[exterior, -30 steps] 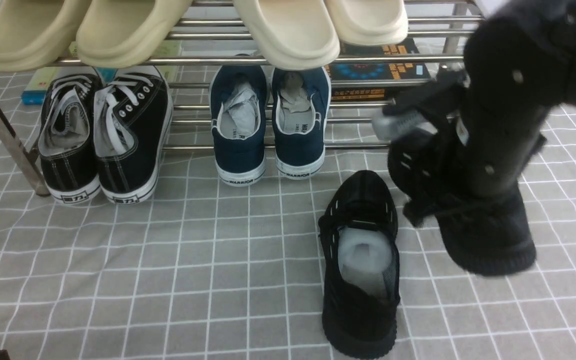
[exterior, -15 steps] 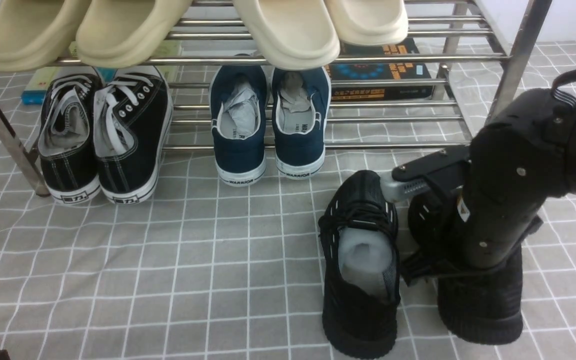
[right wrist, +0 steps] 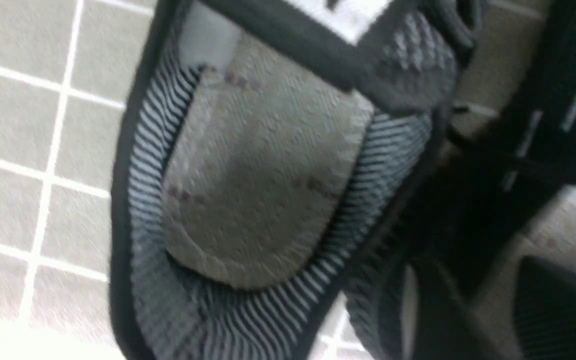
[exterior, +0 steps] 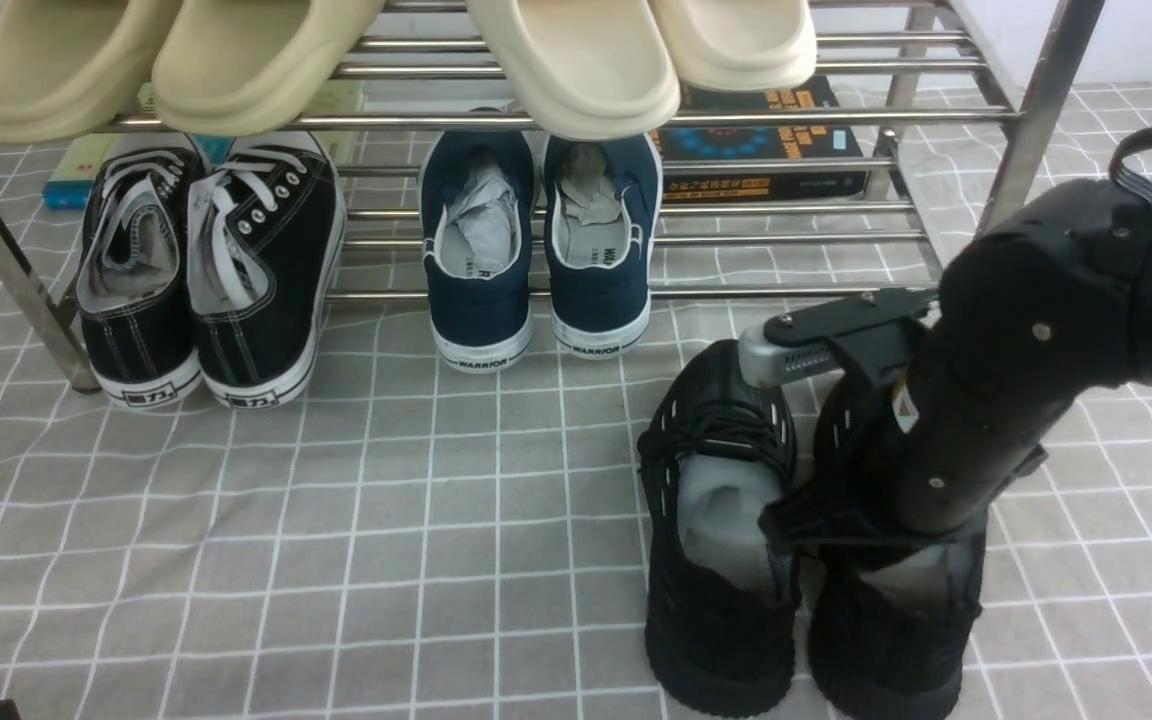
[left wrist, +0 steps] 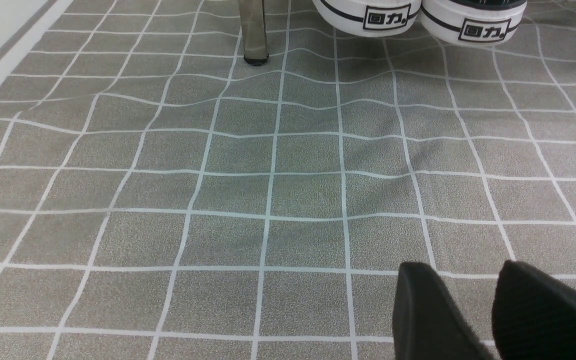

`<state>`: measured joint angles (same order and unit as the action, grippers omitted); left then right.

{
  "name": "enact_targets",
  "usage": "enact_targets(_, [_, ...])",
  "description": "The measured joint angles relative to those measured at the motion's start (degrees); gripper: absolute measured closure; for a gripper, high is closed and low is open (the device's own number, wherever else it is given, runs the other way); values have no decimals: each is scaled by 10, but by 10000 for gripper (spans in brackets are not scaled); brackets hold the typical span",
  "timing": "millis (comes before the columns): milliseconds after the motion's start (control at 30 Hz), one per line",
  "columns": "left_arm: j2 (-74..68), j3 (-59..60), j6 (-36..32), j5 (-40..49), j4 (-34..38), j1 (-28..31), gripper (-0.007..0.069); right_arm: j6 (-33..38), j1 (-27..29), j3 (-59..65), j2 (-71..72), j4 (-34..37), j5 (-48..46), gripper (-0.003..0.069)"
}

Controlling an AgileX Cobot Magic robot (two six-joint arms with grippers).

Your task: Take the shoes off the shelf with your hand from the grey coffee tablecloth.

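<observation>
In the front view, my black right end effector (exterior: 786, 430) is over the pair of all-black knit sneakers (exterior: 721, 620), which stand side by side on the grey white-gridded cloth (exterior: 336, 560), in front of the right part of the shiny steel-tube shelf (exterior: 776, 292). In the left wrist view, my dark left end effector (left wrist: 468, 305) has its fingertips spread above cloth. In the right wrist view, my right fingers are apart.

1 black shoe (exterior: 896, 610) — now beside its mate (exterior: 721, 540).
</observation>
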<state>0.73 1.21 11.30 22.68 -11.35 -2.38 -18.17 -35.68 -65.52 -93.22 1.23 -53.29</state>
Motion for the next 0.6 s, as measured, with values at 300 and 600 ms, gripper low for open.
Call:
enact_targets(300, [0, 0, 0, 0, 0, 0, 384, 45, 0, -58, 131, -50, -143, 503])
enact_targets(600, [0, 0, 0, 0, 0, 0, 384, 46, 0, 82, 456, -73, -66, 674])
